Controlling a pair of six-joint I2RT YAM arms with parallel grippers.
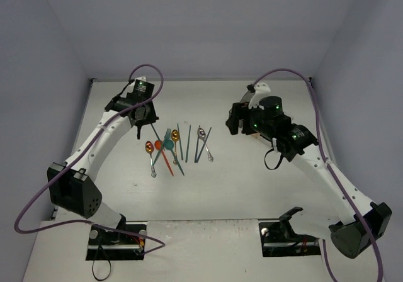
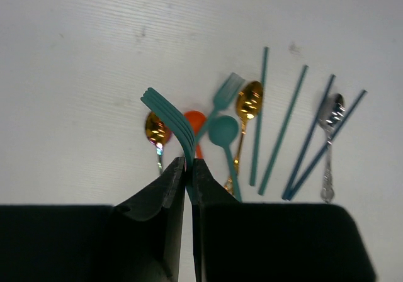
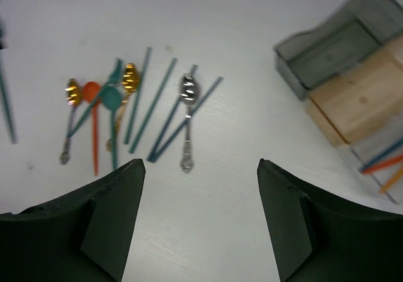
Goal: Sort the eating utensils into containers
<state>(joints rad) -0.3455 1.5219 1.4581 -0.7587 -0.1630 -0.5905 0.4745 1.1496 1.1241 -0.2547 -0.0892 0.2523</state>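
My left gripper (image 2: 187, 161) is shut on the handle of a teal fork (image 2: 169, 113) and holds it above the table; the gripper also shows in the top view (image 1: 146, 119). Below it lie loose utensils (image 1: 176, 145): a gold spoon (image 2: 156, 131), an orange spoon (image 2: 195, 119), a teal spoon (image 2: 223, 131), a second teal fork (image 2: 225, 90), a second gold spoon (image 2: 249, 101), teal and blue sticks and a silver spoon (image 2: 330, 113). My right gripper (image 3: 201, 162) is open and empty, above the table to the right of the pile (image 1: 236, 123). The smoky grey bin (image 3: 327, 52), orange-tan bin (image 3: 362, 99) and clear bin (image 3: 384, 159) stand in a row at the right.
The clear bin holds a few slim blue and orange utensils (image 3: 384, 162). In the top view the right arm (image 1: 271, 121) hides the bins. Grey walls close the table at the back and both sides.
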